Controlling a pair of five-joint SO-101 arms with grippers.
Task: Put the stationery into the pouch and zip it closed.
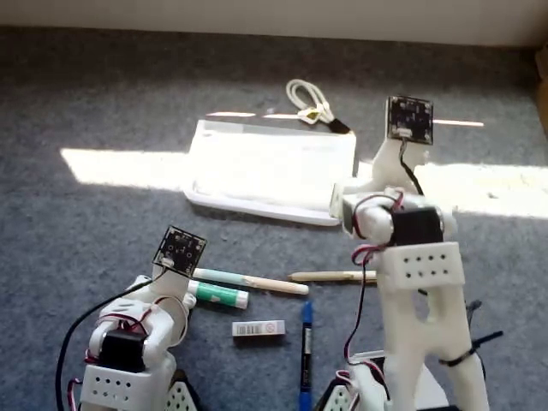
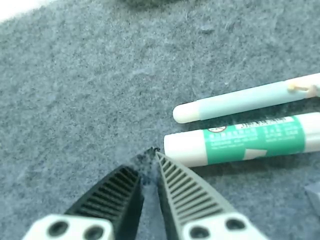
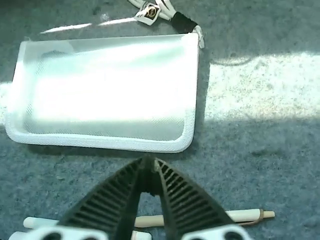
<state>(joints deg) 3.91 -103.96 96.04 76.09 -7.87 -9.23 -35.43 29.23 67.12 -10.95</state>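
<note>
Left gripper [image 2: 151,152] is seen pinched shut on nothing, tips low over the carpet [image 2: 75,75]; the green glue stick [image 2: 245,140] is found just beside the tips, the pale blue pen [image 2: 240,102] just past it. Right gripper [image 3: 148,162] is likewise closed and empty, with the white pouch [image 3: 105,85] lying flat just ahead of its tips and a beige pen [image 3: 240,216] behind them.

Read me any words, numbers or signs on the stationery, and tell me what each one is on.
Glue stick: lines of print on its green label, too small to read.
Eraser: barcode and red mark, unreadable.
Blue pen: print along barrel, too blurred.
No text can be quoted.
</note>
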